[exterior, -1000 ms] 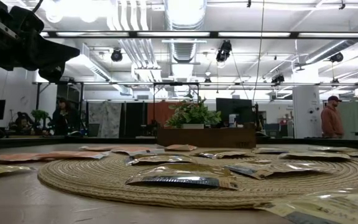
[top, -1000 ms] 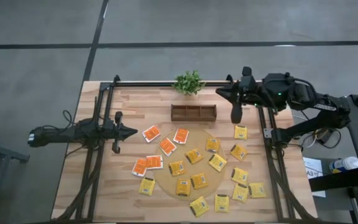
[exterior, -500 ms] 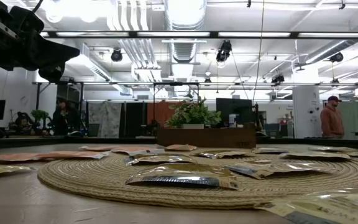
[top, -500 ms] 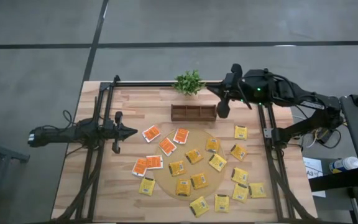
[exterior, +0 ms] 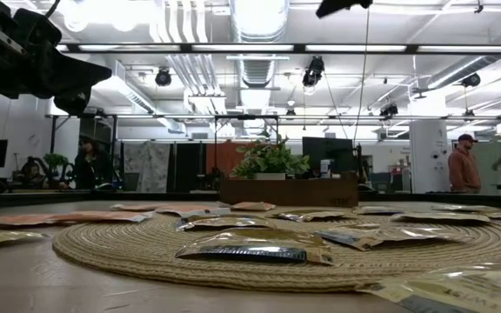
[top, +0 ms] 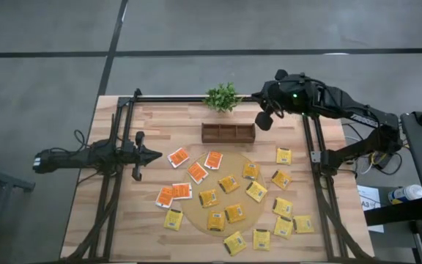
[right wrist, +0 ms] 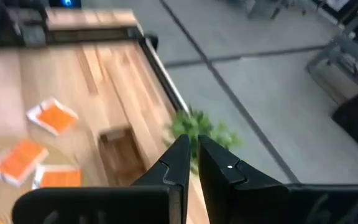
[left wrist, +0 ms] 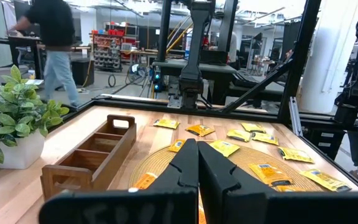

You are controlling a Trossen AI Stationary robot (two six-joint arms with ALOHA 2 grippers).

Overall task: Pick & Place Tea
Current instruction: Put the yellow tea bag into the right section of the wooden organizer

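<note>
I'm looking down on a light wooden plank table (top: 152, 235) — on it a round tan woven mat (top: 196, 213), a dark wooden compartment tray (top: 228, 133), a small green potted plant (top: 222, 97), and scattered yellow and orange-red square tea-bag packets (top: 283, 155), some lying on the mat.

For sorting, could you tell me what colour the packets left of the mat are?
Orange-red tea packets, clearest in the high view.

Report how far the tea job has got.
Done: nothing that shows; the wooden tray looks empty. In hand: the right pincer hangs shut by the tray's end beside the plant, with no packet visible in it; the left pincer waits shut at the left edge. Left: yellow packets and orange packets lie scattered on and around the mat.
</note>
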